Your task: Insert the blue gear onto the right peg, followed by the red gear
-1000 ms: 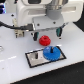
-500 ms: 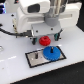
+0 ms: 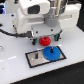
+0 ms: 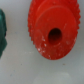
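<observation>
Tabletop (image 3: 12, 70): white and glossy under my camera; from here I judge the red gear could skate sideways on it if one finger lands first
Arm (image 3: 30, 15): I see the white Panda body filling the upper exterior view, hanging over the work; it hides much of what sits behind, so I may misjudge clearance there
Plate (image 3: 34, 58): grey, black-framed, lying near the lower middle of the exterior view; a careless carry could knock it askew
Blue gear (image 3: 51, 52): lies flat on the plate's end toward the exterior view's right, already over the right peg, whose dark tip shows in the hub
Red gear (image 3: 44, 41): on the tabletop just behind the plate, directly under the wrist; the wrist view shows its hub hole (image 4: 54, 35) off-centre, so an uneven pinch could tilt it and jam it on the peg
Fingers (image 3: 52, 34): dark, just above the red gear; I cannot tell how wide they stand, and one pad shows at the left edge of the wrist view
</observation>
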Controlling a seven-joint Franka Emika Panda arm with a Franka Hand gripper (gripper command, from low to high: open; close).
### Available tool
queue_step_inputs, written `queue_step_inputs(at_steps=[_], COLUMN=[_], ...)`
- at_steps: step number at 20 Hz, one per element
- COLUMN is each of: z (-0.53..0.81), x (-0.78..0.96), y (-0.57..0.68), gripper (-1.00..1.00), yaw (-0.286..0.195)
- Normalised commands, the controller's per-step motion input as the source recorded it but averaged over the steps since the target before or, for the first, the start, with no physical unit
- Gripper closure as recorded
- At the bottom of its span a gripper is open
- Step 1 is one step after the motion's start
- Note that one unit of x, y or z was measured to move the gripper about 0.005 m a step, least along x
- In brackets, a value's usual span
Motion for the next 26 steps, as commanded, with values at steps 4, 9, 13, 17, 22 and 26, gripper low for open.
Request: queue_step_inputs(at_steps=[4, 9, 13, 17, 22, 26], z=[-0.14, -0.05, 0.06, -0.13, -0.10, -0.05], x=[-0.10, -0.05, 0.08, -0.12, -0.10, -0.05], y=[0.01, 0.01, 0.07, 0.02, 0.05, 0.08], gripper=[1.00, 1.00, 1.00, 1.00, 1.00, 1.00], yaw=[0.000, 0.000, 0.000, 0.000, 0.000, 0.000])
